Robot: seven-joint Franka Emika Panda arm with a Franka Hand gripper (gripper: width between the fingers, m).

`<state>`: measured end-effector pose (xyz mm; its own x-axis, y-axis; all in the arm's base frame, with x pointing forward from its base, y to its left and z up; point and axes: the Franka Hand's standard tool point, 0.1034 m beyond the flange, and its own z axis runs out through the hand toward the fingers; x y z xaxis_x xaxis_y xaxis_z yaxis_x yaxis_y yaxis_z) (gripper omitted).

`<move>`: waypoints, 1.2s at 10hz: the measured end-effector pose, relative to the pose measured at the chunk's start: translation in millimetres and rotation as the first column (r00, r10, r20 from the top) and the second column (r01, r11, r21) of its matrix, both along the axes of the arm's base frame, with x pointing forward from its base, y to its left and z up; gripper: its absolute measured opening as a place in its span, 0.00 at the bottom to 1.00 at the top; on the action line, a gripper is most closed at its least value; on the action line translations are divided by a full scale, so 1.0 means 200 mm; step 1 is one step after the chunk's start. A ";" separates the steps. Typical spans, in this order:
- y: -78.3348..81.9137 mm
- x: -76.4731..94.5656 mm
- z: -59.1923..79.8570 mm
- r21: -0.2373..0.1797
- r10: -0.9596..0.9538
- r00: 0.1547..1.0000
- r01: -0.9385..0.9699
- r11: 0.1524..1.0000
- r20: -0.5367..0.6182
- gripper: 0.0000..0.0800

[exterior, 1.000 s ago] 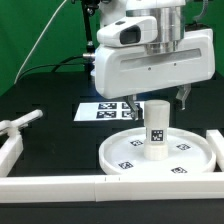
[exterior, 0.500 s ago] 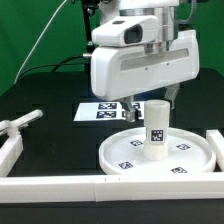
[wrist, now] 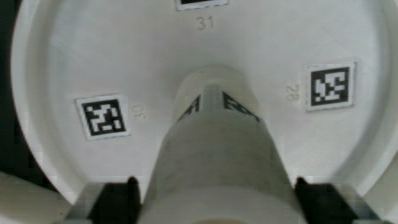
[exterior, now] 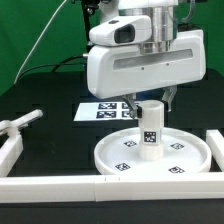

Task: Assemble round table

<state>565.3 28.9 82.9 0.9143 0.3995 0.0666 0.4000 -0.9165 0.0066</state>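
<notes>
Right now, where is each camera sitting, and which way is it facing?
Exterior view: off the arm, above the table's edge, looking over a white border bar at the round disc and the cylinder leg on it; the arm's white wrist housing shows above.
Wrist view: on the wrist, looking down along the cylinder leg onto the round disc; dark jaws flank the leg.
Both show the leg and the disc.

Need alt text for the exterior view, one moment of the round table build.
A white robot gripper hangs over a short cylinder leg standing upright near the centre of a round rimmed disc on a black table. A marker board lies behind; white border bars run along the front.
</notes>
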 end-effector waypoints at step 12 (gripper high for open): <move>0.02 0.00 -0.02 0.130 -0.944 0.323 0.941 0.312 -0.071 0.61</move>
<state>564.5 32.4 79.2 0.6645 -0.7454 0.0532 -0.7340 -0.6643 -0.1411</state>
